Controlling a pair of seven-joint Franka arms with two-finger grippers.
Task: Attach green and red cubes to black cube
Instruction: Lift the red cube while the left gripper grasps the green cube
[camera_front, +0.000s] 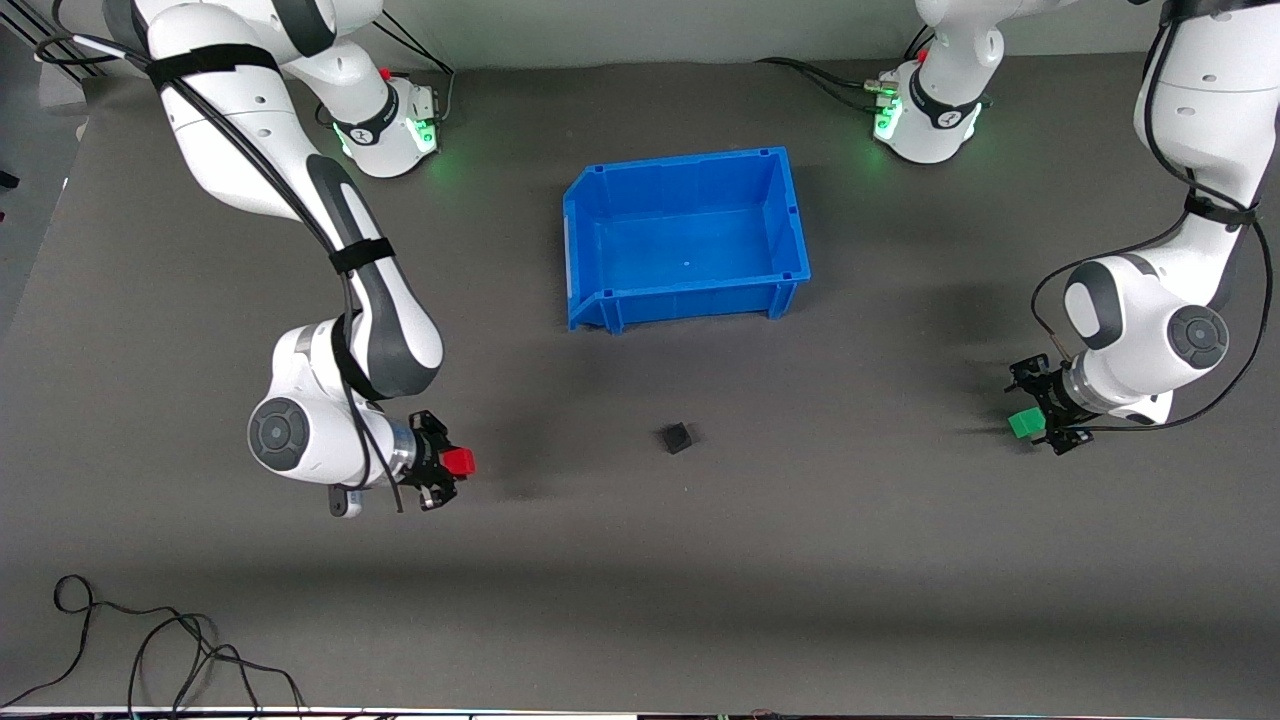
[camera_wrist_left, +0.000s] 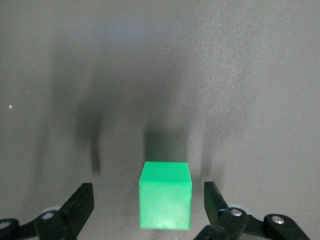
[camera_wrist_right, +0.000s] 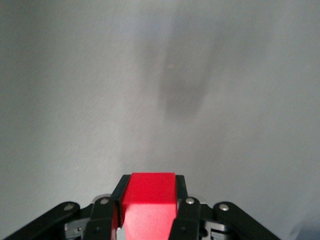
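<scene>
Clamping the red cube (camera_front: 459, 462) tightly, our right gripper (camera_front: 447, 473) hangs over the counter (camera_front: 640, 600). Our left gripper (camera_front: 1036, 424) spreads wide around the green cube (camera_front: 1026, 424), fingers (camera_wrist_left: 81, 202) apart from it. Between them the black cube (camera_front: 677, 437) sits slightly turned, nearer than the blue bin (camera_front: 585, 310).

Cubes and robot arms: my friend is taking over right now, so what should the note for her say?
Right pincer: shut on the red cube, toward the right arm's end of the table.
Left pincer: open, fingers either side of the green cube without touching it, toward the left arm's end.
Black cube: alone on the mat, nearer the front camera than the blue bin.
Done: red grasped.
Left: grasp green, then join both to black.
</scene>
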